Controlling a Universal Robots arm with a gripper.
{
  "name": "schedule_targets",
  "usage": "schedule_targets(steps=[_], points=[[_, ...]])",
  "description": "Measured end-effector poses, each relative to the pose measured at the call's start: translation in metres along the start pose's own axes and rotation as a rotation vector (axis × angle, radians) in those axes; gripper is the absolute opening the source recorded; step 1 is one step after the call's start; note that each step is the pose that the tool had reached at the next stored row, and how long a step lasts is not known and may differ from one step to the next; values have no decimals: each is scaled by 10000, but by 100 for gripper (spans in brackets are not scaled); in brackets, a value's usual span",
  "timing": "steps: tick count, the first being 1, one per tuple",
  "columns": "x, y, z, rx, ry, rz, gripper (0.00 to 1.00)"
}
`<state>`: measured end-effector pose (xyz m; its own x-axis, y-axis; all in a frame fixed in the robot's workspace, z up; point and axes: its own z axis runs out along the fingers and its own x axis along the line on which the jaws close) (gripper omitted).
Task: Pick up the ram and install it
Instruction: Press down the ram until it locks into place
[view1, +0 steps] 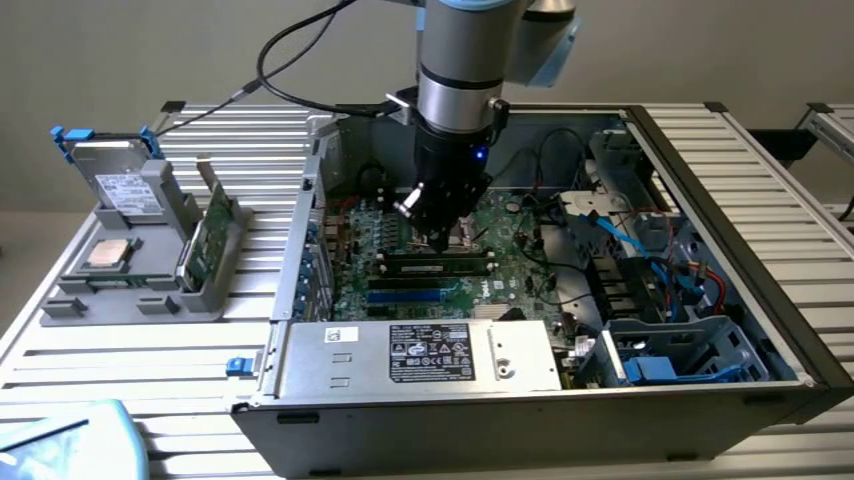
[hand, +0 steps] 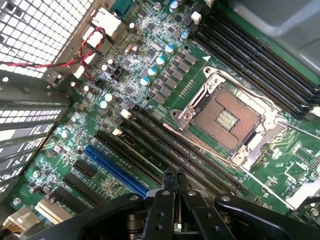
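The gripper (fingers pressed together, empty) is seen mid-frame above the ram, seated in the motherboard.

Open computer case holds motherboard; gray holder, perhaps carrying drives, sits beside.

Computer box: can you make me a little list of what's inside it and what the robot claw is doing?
computer case: open, on a slatted table
motherboard: green, flat inside the case
ram: lying along a black slot on the motherboard
gripper: shut, pointing down just above the ram; whether they touch, cannot tell
processor socket: empty
grey tray: outside the case, on the exterior view's left
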<state>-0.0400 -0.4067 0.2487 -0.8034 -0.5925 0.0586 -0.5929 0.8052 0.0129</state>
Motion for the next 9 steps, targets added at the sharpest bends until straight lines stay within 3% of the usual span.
schedule_targets(steps=[4, 9], points=[[26, -31, -59, -2, 0, 37, 11], [27, -31, -71, -36, -12, 634, 11]])
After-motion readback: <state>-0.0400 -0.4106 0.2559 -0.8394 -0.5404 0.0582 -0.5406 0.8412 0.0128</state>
